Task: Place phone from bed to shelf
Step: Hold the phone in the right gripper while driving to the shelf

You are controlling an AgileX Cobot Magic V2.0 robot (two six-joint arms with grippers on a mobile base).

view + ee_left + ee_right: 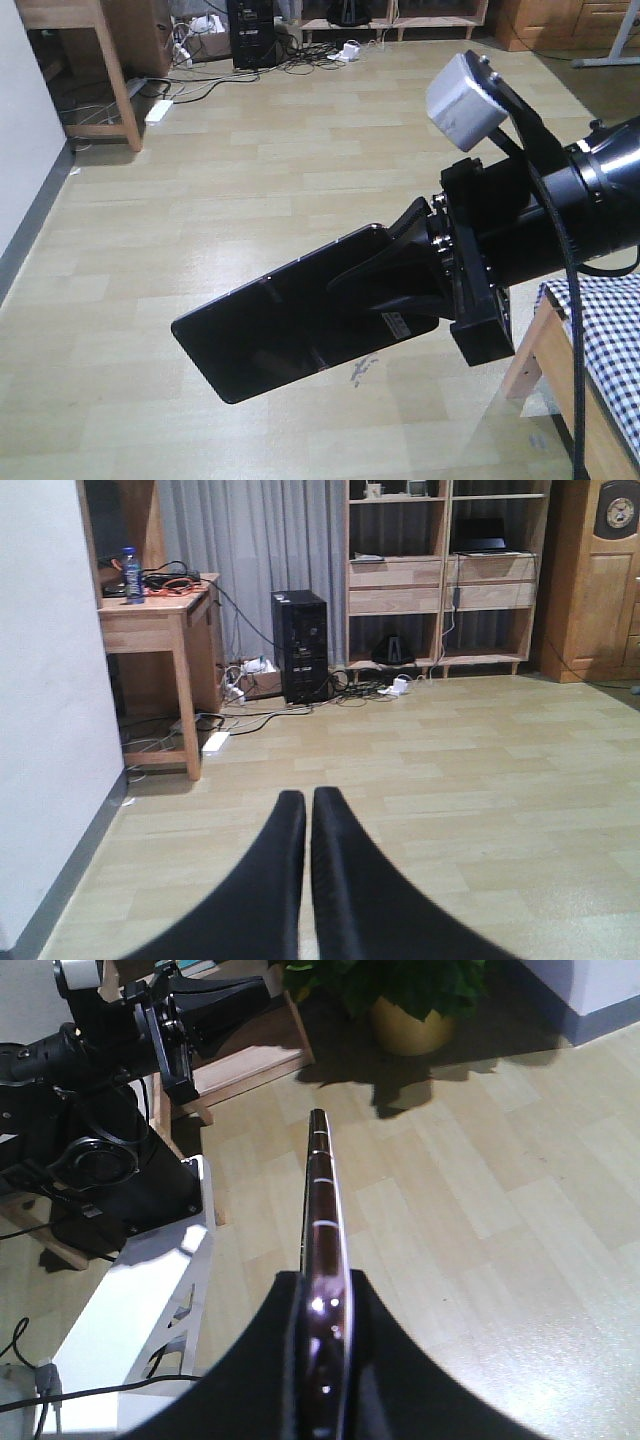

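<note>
The phone (pixel 290 325), a glossy black slab with a seam across its middle, hangs in the air over the wooden floor, with my right gripper (pixel 378 268) shut on its right end. In the right wrist view the phone (pixel 318 1175) shows edge-on, pinkish and shiny, clamped between the black fingers (pixel 390 1360). The bed (pixel 608 335) with its checked cover and wooden frame is at the lower right, behind the arm. The shelf (pixel 445 585), pale wood with open compartments, stands against the far wall. My left gripper (pixel 307 800) is shut, holding nothing, high above the floor.
A wooden desk (pixel 155 615) carrying a bottle (pixel 128 575) stands by the white wall on the left. A black computer tower (pixel 300 645) and loose cables (pixel 250 715) lie between desk and shelf. A brown cabinet (pixel 595 580) is at the right. A potted plant (pixel 410 1005) and the robot's white base (pixel 140 1310) show in the right wrist view.
</note>
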